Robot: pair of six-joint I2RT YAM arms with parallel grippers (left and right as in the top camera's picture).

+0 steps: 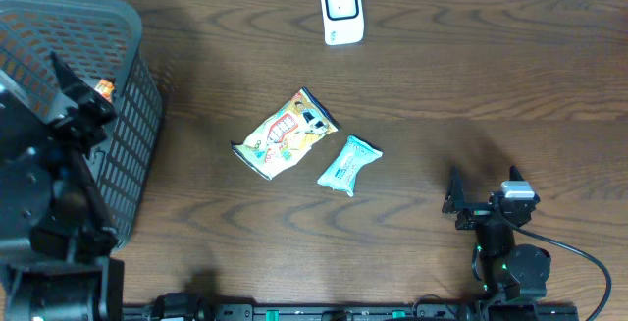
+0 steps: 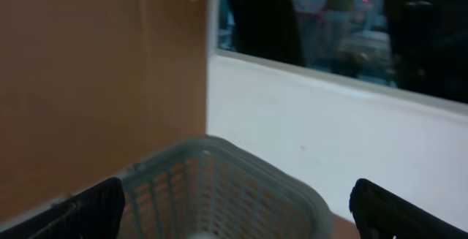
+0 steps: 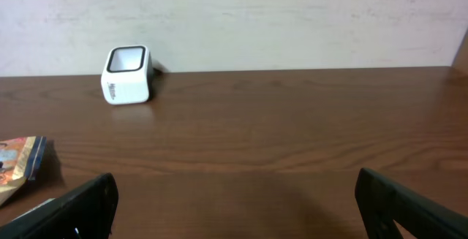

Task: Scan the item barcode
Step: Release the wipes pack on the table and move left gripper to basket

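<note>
Both grippers stand wide open and hold nothing. The right gripper (image 3: 235, 210) is low over the wooden table (image 3: 292, 144), and the left gripper (image 2: 235, 213) has the one grey mesh basket (image 2: 219, 188) just ahead of it and below. Two packets lie ahead and to the left of the right gripper, one yellow snack bag (image 1: 286, 133) and one light-blue wrapped packet (image 1: 347, 165), just beside each other and apart from its fingers. The one white barcode scanner (image 1: 342, 11) stands far ahead of it, also to the left.
</note>
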